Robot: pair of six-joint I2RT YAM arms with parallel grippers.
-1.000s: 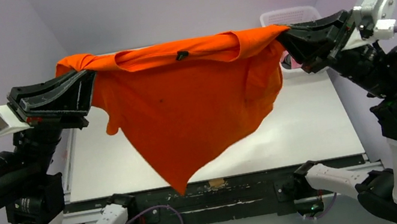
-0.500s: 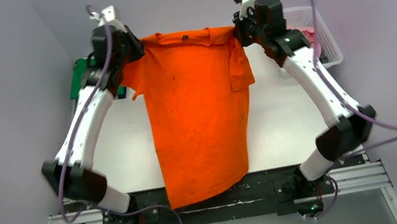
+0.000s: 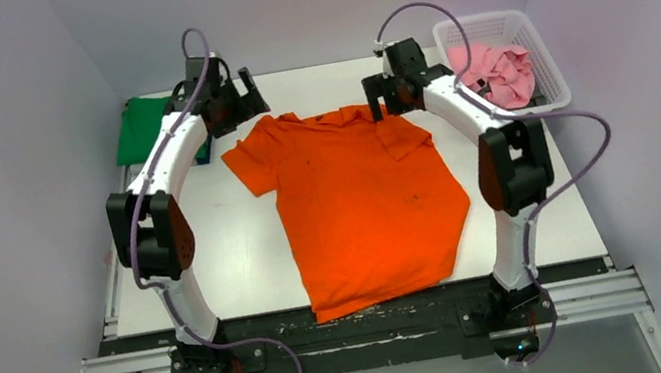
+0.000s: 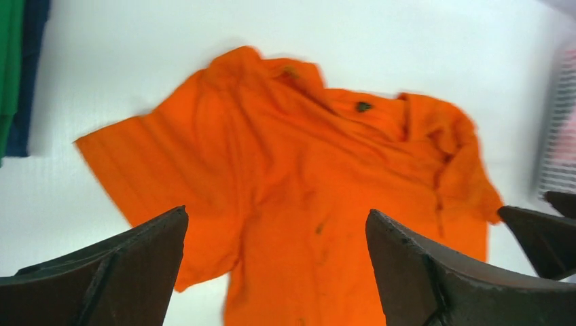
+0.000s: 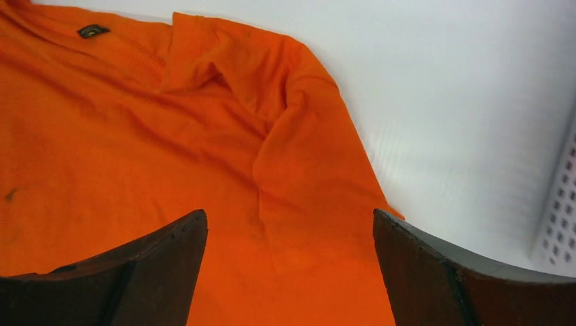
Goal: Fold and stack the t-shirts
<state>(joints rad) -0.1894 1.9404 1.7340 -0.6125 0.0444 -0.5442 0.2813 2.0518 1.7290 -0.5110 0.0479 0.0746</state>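
Just let go of orange t-shirt (image 3: 360,207), now flat on surface (image 3: 217,256) below left gripper (image 4: 275,272) and right gripper (image 5: 289,272), both spread wide, empty. Ready for folding.

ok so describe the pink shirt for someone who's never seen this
On the white table, find the white lattice basket at the far right corner. The pink shirt lies crumpled inside it, the only shirt in a container: the orange shirt is spread mid-table, the green shirt sits far left.
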